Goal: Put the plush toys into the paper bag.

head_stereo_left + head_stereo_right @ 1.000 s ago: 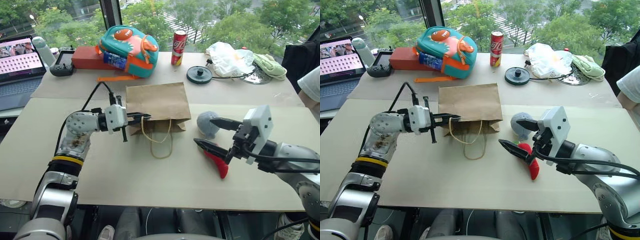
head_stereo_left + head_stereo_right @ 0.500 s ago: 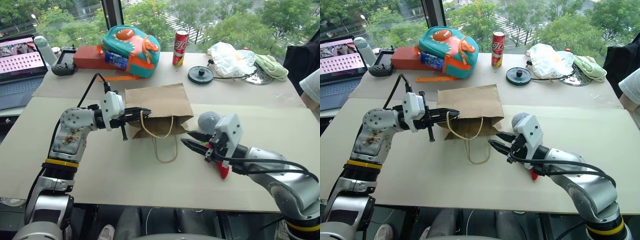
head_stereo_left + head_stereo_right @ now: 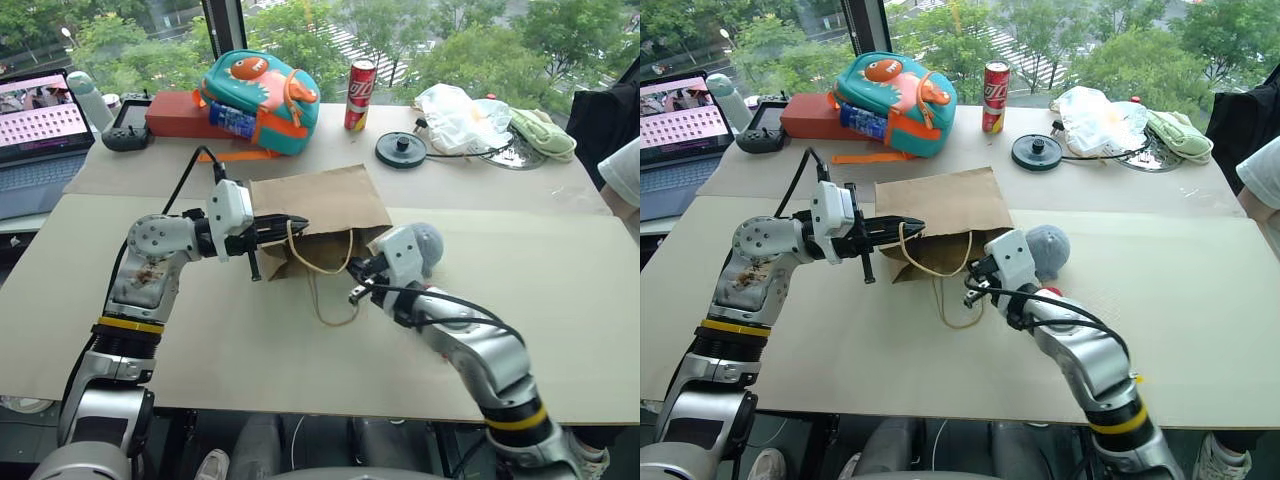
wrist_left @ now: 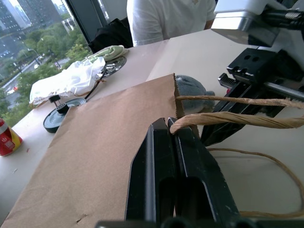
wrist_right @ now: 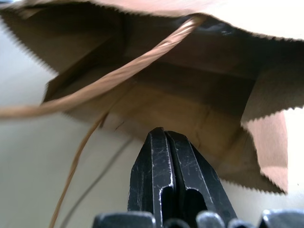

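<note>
The brown paper bag lies flat on the table with its mouth toward me. My left gripper is shut on the upper twine handle and holds the top edge up, so the mouth gapes. At the lower lip of the mouth is my right gripper, shut, with nothing visible between its fingers. The grey-blue ball rests on the table just behind the right wrist. A sliver of the red chili peeks out from under the right forearm.
The bag's second handle loop trails on the table. At the back stand a dinosaur backpack, a red can, a black disc, a white plastic bag and a laptop. A person's sleeve is at the right edge.
My right gripper swung left from beside the chili to the bag's mouth and went from open to shut. The left gripper kept its hold, and the mouth gapes a little wider.
</note>
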